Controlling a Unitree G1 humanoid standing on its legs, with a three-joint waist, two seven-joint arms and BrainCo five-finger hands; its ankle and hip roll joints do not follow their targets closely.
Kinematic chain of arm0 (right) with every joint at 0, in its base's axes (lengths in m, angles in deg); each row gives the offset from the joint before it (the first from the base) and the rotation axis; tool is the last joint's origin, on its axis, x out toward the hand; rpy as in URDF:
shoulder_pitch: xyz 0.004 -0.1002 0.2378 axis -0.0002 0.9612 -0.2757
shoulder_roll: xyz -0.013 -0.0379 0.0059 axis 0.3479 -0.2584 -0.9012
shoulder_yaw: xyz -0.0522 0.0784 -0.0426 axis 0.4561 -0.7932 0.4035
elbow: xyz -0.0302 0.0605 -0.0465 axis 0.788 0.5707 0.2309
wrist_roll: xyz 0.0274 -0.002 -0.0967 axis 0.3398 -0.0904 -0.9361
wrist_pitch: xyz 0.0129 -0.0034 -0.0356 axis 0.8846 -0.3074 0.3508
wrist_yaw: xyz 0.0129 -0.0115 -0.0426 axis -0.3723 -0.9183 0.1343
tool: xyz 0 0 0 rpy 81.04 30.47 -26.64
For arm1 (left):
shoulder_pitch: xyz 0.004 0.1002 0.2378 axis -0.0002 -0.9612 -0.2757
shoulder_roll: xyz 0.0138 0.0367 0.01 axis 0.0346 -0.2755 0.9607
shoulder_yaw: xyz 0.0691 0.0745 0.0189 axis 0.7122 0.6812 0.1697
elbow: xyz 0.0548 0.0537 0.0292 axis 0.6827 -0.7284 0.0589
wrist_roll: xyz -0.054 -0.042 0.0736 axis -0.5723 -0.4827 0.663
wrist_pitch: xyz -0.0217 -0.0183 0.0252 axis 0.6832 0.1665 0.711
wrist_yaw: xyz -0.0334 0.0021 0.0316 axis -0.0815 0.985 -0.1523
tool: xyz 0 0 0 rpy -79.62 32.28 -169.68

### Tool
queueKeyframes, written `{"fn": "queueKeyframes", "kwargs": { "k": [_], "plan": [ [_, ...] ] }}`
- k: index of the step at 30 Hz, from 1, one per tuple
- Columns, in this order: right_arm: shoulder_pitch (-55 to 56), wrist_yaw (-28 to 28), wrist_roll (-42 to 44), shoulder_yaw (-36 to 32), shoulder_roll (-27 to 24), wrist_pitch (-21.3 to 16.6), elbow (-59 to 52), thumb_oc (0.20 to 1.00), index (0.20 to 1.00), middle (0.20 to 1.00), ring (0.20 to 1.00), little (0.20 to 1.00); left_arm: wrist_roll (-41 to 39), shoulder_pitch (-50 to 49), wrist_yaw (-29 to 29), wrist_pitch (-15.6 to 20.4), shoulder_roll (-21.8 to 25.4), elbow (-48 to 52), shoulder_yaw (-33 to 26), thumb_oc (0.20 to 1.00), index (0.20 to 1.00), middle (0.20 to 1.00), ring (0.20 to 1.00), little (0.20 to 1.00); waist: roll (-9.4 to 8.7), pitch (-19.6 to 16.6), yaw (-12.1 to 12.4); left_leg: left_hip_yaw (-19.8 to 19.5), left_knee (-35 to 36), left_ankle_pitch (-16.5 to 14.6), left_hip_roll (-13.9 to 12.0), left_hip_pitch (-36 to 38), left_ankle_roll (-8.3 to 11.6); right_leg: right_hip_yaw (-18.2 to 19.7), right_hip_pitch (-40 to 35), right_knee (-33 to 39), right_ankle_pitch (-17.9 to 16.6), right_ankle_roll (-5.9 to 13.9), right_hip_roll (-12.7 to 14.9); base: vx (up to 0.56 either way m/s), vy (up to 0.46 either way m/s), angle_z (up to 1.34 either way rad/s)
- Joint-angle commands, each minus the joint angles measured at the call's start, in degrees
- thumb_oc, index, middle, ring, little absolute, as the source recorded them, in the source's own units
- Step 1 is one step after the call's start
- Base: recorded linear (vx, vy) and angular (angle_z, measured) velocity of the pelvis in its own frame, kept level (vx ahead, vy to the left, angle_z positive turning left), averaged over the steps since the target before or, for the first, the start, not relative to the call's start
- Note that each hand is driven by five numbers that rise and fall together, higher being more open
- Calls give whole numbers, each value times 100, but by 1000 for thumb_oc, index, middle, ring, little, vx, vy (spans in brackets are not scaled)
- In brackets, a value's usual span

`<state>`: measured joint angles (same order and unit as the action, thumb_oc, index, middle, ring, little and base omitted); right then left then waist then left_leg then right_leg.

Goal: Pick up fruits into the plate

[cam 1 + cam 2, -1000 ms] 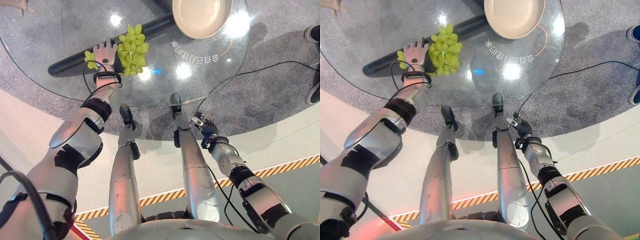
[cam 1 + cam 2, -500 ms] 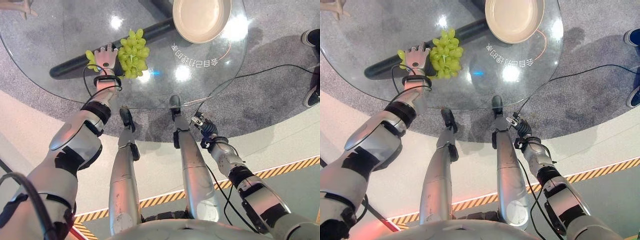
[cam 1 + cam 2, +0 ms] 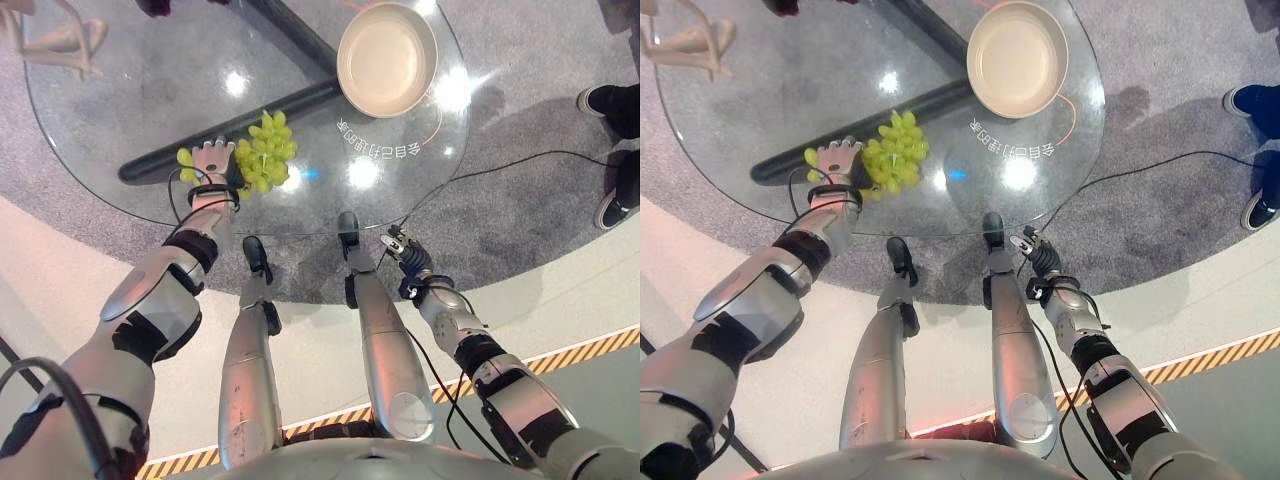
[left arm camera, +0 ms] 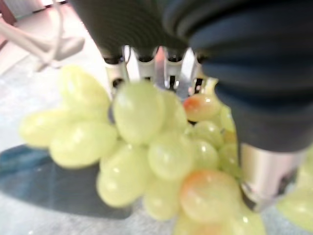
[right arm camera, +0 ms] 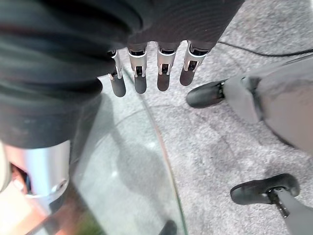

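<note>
1. Grey carpet underfoot, pale floor nearer the robot; a round glass table (image 3: 120, 90) stands on the carpet, with a dark bar (image 3: 165, 160) showing through the glass.
2. Bunch of green grapes (image 3: 265, 163) lies on the glass near the table's near-left edge. A few loose-looking grapes (image 3: 185, 160) sit at the far side of the hand from the main bunch.
3. Left hand (image 3: 211, 162) is above the glass, closed on the bunch's left side. The left wrist view shows its fingers (image 4: 115, 73) behind the grapes (image 4: 156, 147) and the thumb down beside them, the fruit pressed between; fingers look curled round part of the bunch.
4. Cream plate (image 3: 386, 58) sits toward the table's far-right side, well apart from the grapes, with nothing on it.
5. Right hand (image 3: 405, 258) is held a little above table height beside the table's near-right edge, off the glass. Its wrist view shows fingers (image 5: 141, 73) loose and straight, holding nothing.
6. A person's shoes (image 3: 605, 100) show on the carpet at the right edge.
7. Pale wooden object (image 3: 60, 35) at the table's far-left; cannot tell what it is.
</note>
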<state>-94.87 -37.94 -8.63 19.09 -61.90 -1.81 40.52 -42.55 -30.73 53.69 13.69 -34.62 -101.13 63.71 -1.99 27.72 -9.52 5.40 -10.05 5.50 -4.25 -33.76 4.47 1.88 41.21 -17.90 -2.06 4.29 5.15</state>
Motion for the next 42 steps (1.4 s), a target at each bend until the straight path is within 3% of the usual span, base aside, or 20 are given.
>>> {"fn": "queueKeyframes", "kwargs": {
  "k": [1,18,25,26,28,36,42],
  "plan": [
    [361,91,-17,-58,-111,-226,-438,1000,1000,1000,1000,1000,13,-53,-87,124,431,-62,-476,200,200,200,200,200,124,207,98,-44,-33,-394,433,229,-242,-346,-339,232,24,-117,-545,34,37,3],
    [801,-87,-185,-302,-268,-276,-1605,1000,1000,1000,1000,1000,446,-553,-18,455,1264,1350,-1017,200,200,200,200,200,209,191,296,-55,577,-448,374,1935,-233,-533,-2013,599,175,-12,-290,36,40,5],
    [992,-82,-163,-341,-331,-288,-2058,1000,1000,1000,1000,1000,504,-761,147,501,1451,1735,-1037,200,200,200,200,200,168,58,318,-37,365,-555,398,1962,-277,-542,-2128,520,230,-18,-232,41,14,2],
    [980,-92,-150,-335,-326,-257,-2098,1000,1000,1000,1000,1000,499,-754,166,521,1440,1739,-1024,269,269,269,269,269,155,75,319,-32,331,-564,396,1937,-282,-542,-2111,502,230,-18,-231,0,0,0],
    [953,-101,-163,-319,-316,-208,-2129,1000,1000,1000,1000,1000,523,-718,228,566,1429,1713,-1007,1000,1000,1000,1000,1000,140,106,314,-16,340,-566,389,1922,-296,-525,-2089,506,224,-16,-243,0,0,0],
    [824,-72,-158,-225,-284,-55,-1904,1000,1000,1000,1000,1000,-86,-637,341,886,1288,1539,-957,1000,1000,1000,1000,1000,113,207,288,61,567,-529,367,1963,-311,-458,-2089,732,139,5,-295,-7,-4,-6],
    [758,40,-139,-183,-309,-72,-1599,1000,1000,1000,1000,1000,74,-556,349,899,1152,1330,-809,1000,1000,1000,1000,1000,111,207,252,83,343,-534,381,1692,-278,-472,-1915,676,134,-27,-289,5,-2,-2]
  ]
}}
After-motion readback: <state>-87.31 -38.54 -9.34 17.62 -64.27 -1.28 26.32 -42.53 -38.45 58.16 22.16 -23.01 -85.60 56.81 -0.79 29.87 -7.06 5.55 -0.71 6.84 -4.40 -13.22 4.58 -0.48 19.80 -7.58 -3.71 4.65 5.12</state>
